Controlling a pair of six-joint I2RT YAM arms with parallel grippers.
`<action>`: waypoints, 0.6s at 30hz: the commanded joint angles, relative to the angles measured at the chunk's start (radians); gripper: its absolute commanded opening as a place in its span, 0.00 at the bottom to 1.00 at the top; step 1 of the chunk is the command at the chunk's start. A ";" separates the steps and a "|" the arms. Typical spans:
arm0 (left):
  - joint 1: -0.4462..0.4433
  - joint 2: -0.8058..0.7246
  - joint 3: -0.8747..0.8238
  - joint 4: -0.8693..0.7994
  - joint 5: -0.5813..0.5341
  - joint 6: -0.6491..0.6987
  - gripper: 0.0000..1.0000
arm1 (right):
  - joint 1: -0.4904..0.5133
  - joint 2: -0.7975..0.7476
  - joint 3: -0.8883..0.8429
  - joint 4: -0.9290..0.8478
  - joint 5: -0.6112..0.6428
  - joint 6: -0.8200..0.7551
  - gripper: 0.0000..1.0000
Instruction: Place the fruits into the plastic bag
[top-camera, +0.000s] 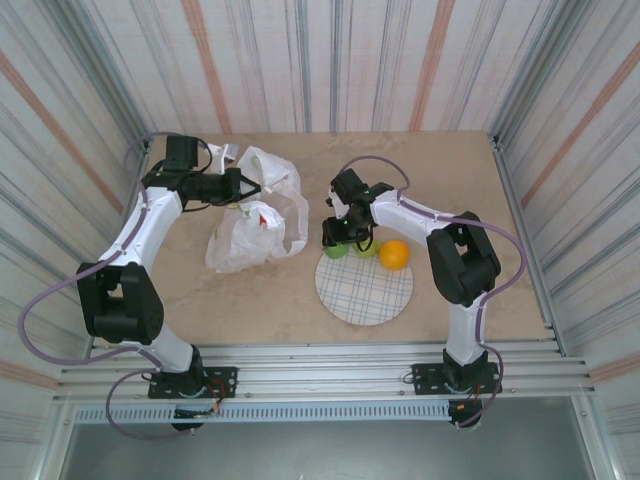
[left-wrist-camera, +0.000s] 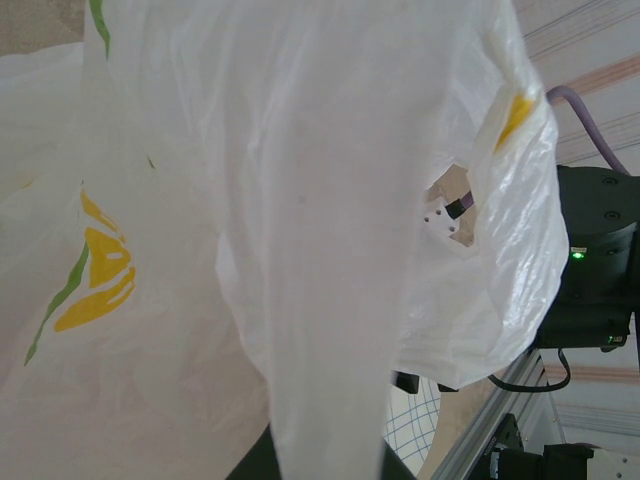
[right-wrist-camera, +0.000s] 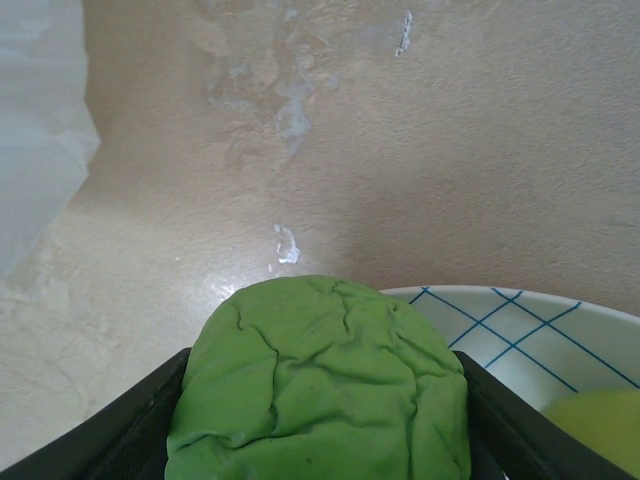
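Striped panel walls (top-camera: 300, 60) close in a beige marbled worktop (top-camera: 450, 170). At its far left, the left end effector (top-camera: 236, 187) is closed on the upper film of the plastic bag (top-camera: 250, 225). It holds that part raised while the rest slumps on the surface. In the left wrist view the film hangs in a long fold straight across the lens. The lift probably serves to keep the mouth open toward the other arm.

To the right of the bag, near it but apart, lies the grid-lined plate (top-camera: 365, 295). The right end effector (top-camera: 338, 240) reaches down at the plate's far rim. In its wrist view a wrinkled green fruit (right-wrist-camera: 320, 385) sits between the two dark fingers, both pressed against its sides, so it appears gripped. An orange (top-camera: 394, 254) and a pale green fruit (top-camera: 368, 248) wait on the same rim. The bag lies left of the gripped fruit, so a short sideways carry should reach the opening.
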 joint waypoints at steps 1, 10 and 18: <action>0.006 -0.036 0.003 -0.020 0.006 0.020 0.00 | 0.005 -0.051 0.025 -0.001 -0.022 0.003 0.60; 0.007 -0.043 0.003 -0.019 0.006 0.020 0.00 | 0.005 -0.081 0.022 0.016 -0.029 0.013 0.59; 0.007 -0.045 0.002 -0.018 0.005 0.020 0.00 | 0.002 -0.207 -0.066 0.199 -0.126 0.113 0.56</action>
